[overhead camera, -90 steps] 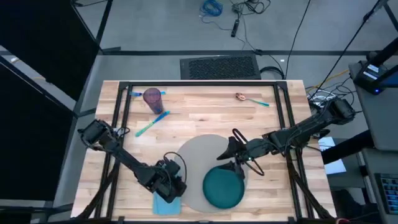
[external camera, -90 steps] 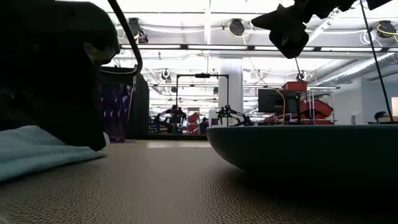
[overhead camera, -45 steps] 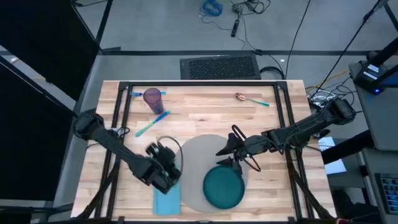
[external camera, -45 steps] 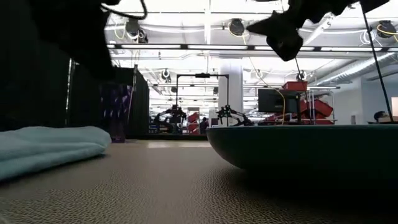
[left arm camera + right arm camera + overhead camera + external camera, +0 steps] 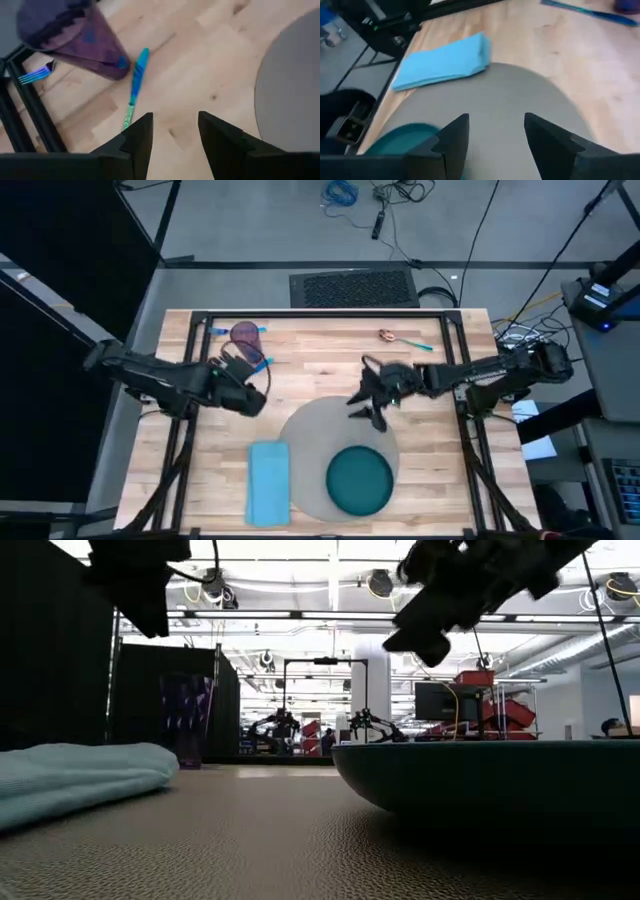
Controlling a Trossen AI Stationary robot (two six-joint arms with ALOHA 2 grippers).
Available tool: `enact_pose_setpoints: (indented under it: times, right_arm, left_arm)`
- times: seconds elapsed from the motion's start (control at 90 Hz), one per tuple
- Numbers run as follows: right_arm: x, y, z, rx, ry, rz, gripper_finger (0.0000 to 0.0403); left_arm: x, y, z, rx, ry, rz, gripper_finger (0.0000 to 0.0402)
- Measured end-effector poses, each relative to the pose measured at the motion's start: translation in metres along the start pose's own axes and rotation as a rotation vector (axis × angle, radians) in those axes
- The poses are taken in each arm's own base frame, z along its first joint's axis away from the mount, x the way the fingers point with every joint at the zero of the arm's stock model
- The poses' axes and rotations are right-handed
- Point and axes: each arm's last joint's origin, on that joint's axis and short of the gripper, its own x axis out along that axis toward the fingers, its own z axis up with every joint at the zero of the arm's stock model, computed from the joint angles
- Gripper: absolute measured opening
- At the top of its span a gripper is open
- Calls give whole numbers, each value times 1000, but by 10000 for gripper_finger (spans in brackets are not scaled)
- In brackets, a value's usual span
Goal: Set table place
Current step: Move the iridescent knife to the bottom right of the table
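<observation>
The round grey placemat (image 5: 330, 435) lies on the light-wood table (image 5: 330, 360), and a dark teal plate (image 5: 359, 481) sits on its near part. A folded light blue napkin (image 5: 268, 483) lies flat just left of the placemat. My left gripper (image 5: 243, 376) hovers open over bare wood, near a purple cup (image 5: 80, 40) and a blue-handled utensil (image 5: 135, 80). My right gripper (image 5: 368, 408) hangs open above the placemat's far edge (image 5: 495, 110). Neither holds anything.
A blue fork (image 5: 218, 331) lies by the cup at the far left. A spoon with a teal handle (image 5: 402, 338) lies at the far right. The black frame rails (image 5: 195, 360) run along both sides of the table. Bare wood shows between the cup and the spoon.
My left gripper has risen off the napkin and swung toward the far left, to a spot beside the purple cup. The napkin stays flat beside the placemat. My right gripper has drawn back from the plate toward the far edge, over the placemat's far rim.
</observation>
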Motion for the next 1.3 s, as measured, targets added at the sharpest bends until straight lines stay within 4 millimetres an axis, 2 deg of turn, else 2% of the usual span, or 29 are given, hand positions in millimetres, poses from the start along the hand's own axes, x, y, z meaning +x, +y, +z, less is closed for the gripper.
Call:
enact_pose_setpoints:
  times: [0.089,0.189,0.278,0.378,0.444,0.556,0.656,0.789,0.956,1.111,1.3]
  right_arm:
    - [-6,-28,4,49,-15,-6,157]
    - [-15,-49,12,84,-49,7,146]
    - [-22,-58,21,132,-71,20,141]
    - [-24,-59,24,191,-56,15,141]
    - [-25,-59,23,231,-5,-20,143]
    - [-36,-72,21,259,125,-219,145]
    - [-54,-94,17,329,227,-342,144]
    - [-79,-126,12,383,271,-441,143]
    - [-103,-166,-7,466,416,-501,143]
    - [-96,-193,-19,486,590,-476,143]
    - [-83,-216,-27,398,831,-544,143]
  left_arm:
    - [5,12,1,-11,14,24,143]
    - [8,24,11,-33,15,52,143]
    - [4,38,26,-82,-41,61,143]
    - [-1,47,38,-132,-115,40,143]
    - [-3,49,46,-141,-153,-21,143]
    - [0,53,57,-106,-128,-132,143]
    - [4,58,62,-69,-97,-179,143]
    - [6,63,66,-17,-109,-171,144]
    - [5,62,71,54,-158,-185,144]
    - [5,60,73,92,-184,-209,144]
    - [5,60,72,102,-165,-222,144]
